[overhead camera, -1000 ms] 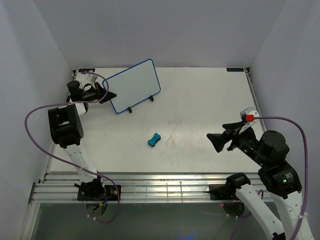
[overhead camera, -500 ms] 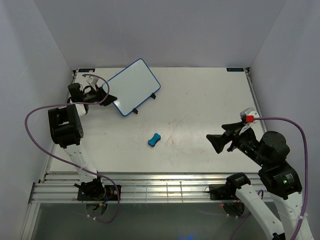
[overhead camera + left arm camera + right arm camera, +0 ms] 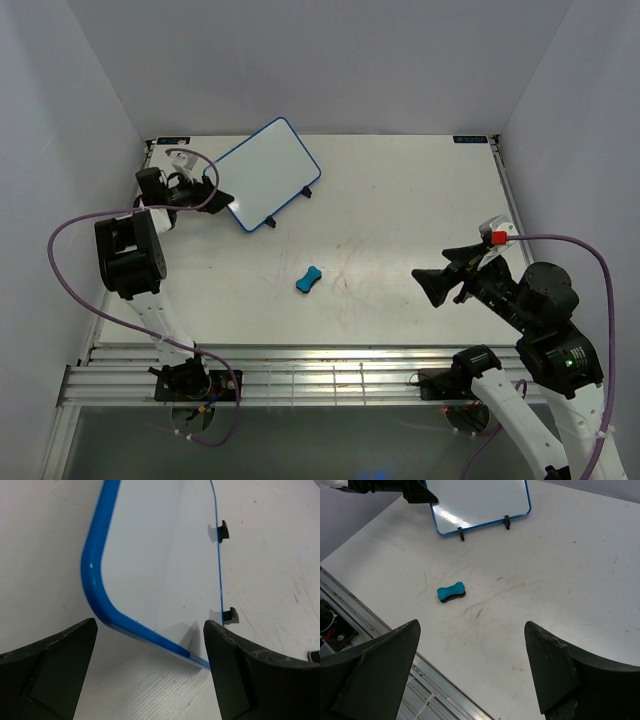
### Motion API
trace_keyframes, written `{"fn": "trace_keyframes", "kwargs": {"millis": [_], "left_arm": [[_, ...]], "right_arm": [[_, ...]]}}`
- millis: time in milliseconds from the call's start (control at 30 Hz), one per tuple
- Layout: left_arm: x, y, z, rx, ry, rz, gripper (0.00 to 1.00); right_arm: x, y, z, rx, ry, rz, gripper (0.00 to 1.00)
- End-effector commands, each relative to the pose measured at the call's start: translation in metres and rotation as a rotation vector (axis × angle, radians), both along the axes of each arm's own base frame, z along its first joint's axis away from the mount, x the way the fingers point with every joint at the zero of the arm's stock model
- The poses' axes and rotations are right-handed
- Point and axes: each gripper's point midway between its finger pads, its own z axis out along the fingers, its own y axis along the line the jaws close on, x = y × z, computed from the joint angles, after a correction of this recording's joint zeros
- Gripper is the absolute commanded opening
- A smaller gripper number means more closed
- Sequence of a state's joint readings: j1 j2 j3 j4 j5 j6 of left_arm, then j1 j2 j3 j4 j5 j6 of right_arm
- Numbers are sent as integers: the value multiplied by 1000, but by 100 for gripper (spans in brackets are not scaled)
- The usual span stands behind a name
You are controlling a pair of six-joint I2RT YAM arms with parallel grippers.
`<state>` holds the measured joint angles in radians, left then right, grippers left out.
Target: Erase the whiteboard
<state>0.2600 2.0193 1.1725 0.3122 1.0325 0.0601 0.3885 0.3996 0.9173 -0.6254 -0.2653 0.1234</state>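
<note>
The whiteboard has a blue frame and a blank white face, and leans on a wire stand with black feet at the table's back left. My left gripper is open at the board's near-left corner. In the left wrist view the whiteboard has its blue corner just ahead of the left gripper, and the fingers do not touch it. My right gripper hangs open over the table's right side, holding nothing. The right gripper looks toward the whiteboard.
A small blue bone-shaped eraser lies mid-table, also seen as the eraser in the right wrist view. The metal rail runs along the near edge. White walls close in the table on three sides.
My left gripper has opened and let go of the whiteboard's corner. The board has swung round on its stand and settled. The right arm has stayed still.
</note>
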Motion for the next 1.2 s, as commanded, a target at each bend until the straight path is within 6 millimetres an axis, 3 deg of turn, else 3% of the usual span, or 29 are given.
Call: {"fn": "trace_keyframes", "kwargs": {"millis": [0, 67, 300, 367, 433, 467, 500, 533, 567, 733, 767, 800, 833, 867, 900, 967, 1100, 1167], "left_arm": [[8, 20, 43, 79, -73, 119, 98], [11, 29, 45, 92, -47, 191, 98], [-6, 44, 68, 75, -4, 366, 98], [-11, 51, 95, 62, -28, 444, 98], [-11, 75, 112, 63, -25, 627, 98], [-16, 79, 137, 25, -34, 689, 98], [-24, 97, 130, 34, 46, 822, 98], [-25, 103, 148, 8, 54, 880, 98], [-41, 105, 146, 2, 138, 927, 98], [-81, 81, 176, -6, 139, 938, 98], [-91, 68, 176, 3, 160, 909, 98], [-105, 58, 194, 9, 110, 879, 98], [-113, 53, 198, 33, 92, 872, 98], [-123, 41, 192, 67, 94, 862, 98], [-138, 37, 207, 75, 43, 864, 98], [-156, 30, 202, 117, 42, 842, 98], [-195, 36, 192, 175, 28, 862, 98], [-213, 33, 200, 180, -24, 844, 98]], "right_arm": [[1, 5, 7, 16, -47, 23, 90], [4, 4, 5, 14, -47, 17, 90], [30, -1, -17, -50, 7, -64, 90], [38, -1, -23, -68, 40, -80, 90], [45, -1, -27, -84, 65, -94, 90], [47, -2, -30, -92, 80, -102, 90], [49, -3, -31, -94, 91, -118, 90], [54, -7, -33, -102, 103, -148, 90], [57, -10, -34, -103, 113, -176, 90], [75, -31, -41, -153, 136, -324, 90], [77, -34, -39, -158, 134, -342, 90], [77, -38, -42, -176, 145, -360, 90], [80, -44, -43, -192, 146, -399, 90], [81, -49, -43, -199, 150, -423, 90], [82, -53, -44, -207, 158, -451, 90], [84, -63, -41, -215, 156, -506, 90], [79, -71, -31, -181, 126, -551, 90], [77, -70, -26, -154, 109, -545, 90]]}}
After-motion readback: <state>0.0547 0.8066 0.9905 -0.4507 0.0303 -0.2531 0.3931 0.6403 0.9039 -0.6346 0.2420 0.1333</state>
